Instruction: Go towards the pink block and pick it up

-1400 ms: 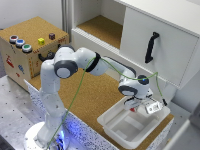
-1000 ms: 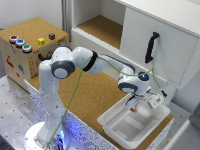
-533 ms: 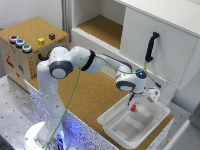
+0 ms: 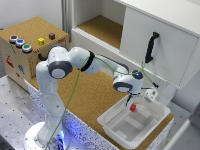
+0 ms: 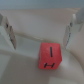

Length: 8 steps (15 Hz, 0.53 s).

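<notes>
pink block (image 4: 133, 107) in white tray (image 4: 120, 131), below hand (image 4: 131, 100)

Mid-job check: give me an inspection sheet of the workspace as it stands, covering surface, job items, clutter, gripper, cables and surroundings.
Surface: cork-topped bench carrying a white tray at its near corner.
Job's things: pink block resting inside the tray; in the wrist view it lies between the jaws, a dark mark on its face.
Clutter: yellow cube and dark purple cube on the cork-topped box, beside three coloured buttons.
Grippers: gripper low over the block, jaws apart, not touching it.
Cables: green cable running along the arm.
Surroundings: white cabinet with a black handle; open shelf behind.
</notes>
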{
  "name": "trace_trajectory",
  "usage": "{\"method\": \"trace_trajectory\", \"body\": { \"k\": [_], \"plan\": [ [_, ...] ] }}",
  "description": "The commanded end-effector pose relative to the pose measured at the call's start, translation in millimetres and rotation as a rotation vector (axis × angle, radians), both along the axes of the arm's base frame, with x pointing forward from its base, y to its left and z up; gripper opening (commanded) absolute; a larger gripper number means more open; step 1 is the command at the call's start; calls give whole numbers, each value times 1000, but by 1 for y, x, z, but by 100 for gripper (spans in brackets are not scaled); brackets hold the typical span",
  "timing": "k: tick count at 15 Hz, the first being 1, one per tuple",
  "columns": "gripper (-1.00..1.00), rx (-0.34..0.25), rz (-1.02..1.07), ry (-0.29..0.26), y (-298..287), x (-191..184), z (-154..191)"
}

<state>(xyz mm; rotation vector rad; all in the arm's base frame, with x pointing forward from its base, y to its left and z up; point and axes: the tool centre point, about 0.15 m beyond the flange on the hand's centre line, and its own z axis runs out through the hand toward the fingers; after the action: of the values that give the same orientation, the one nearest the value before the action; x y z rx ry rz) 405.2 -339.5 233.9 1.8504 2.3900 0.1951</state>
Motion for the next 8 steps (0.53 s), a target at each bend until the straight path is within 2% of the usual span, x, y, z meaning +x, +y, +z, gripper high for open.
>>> {"method": "trace_trajectory", "body": {
  "k": [1,3,4,8],
  "plan": [
    [100,-68,-32,51,-4,16,-16],
    [100,-47,-51,78,-10,23,-16],
    [-100,-42,-56,79,-14,26,-17],
    [-100,-42,-73,82,-22,34,-20]
  ]
}}
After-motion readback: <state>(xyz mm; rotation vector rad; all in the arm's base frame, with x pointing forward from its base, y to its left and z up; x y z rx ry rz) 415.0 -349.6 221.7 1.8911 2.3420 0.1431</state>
